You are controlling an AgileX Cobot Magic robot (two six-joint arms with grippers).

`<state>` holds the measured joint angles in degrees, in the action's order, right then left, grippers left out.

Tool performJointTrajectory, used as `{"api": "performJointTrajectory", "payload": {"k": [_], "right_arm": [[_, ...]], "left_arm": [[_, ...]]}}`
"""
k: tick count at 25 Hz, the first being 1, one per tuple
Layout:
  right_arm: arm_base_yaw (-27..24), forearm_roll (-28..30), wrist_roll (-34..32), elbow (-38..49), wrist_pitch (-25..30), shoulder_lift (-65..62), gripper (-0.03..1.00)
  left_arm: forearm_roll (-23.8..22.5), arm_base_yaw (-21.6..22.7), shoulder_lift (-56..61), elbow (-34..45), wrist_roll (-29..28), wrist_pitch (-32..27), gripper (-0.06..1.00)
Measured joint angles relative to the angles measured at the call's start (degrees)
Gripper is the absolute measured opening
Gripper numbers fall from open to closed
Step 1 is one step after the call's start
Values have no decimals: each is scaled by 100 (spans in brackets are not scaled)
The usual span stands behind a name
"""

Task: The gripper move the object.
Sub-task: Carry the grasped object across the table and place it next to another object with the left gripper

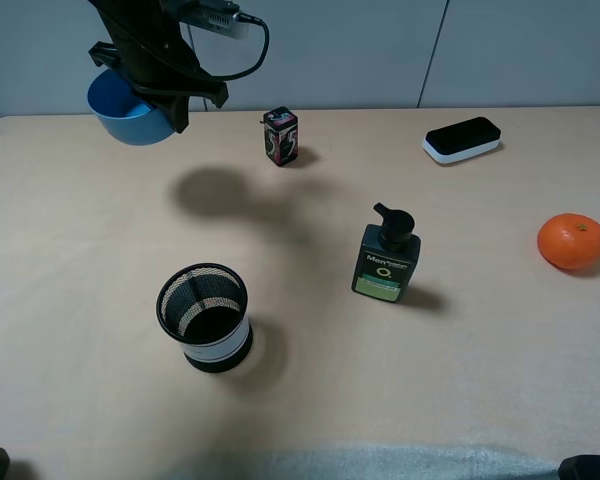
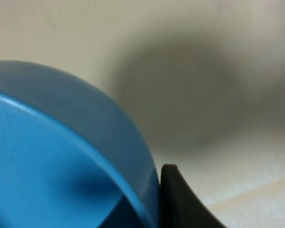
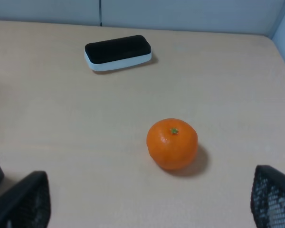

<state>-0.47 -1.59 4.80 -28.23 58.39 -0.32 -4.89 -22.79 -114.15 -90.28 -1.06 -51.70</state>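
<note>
The object is a plain blue bowl (image 1: 125, 112), held up off the table at the far left, with its shadow on the tabletop below and to the right. My left gripper (image 1: 168, 100) is shut on the bowl's rim, and the black arm with its cable rises above it. The left wrist view is filled in the lower left by the blue bowl (image 2: 52, 156), with one dark finger (image 2: 178, 202) pressed against its side. My right gripper (image 3: 147, 209) stands open over the table's right side, nothing between its fingers.
A black mesh cup (image 1: 205, 317) with a white band stands front left. A dark pump bottle (image 1: 386, 256) is in the middle, a small box (image 1: 280, 135) behind it, a black and white eraser (image 1: 462, 139) far right, and an orange (image 1: 571, 241) at the right edge.
</note>
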Motion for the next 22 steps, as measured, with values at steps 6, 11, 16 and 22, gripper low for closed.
{"api": "performJointTrajectory", "payload": {"k": [6,11,16,22], "right_arm": [[0,0,0,0,0,0,64],[0,0,0,0,0,0,64],[0,0,0,0,0,0,64],[0,0,0,0,0,0,64]], "left_arm": [[-14,-112,-323,-333,66,-44,2],[-17,-304,-642,-701,106,-100,2],[-7,-595,-1091,-1203,161,-385,2],[7,-829,-1455,-1512,195,-589,2]]}}
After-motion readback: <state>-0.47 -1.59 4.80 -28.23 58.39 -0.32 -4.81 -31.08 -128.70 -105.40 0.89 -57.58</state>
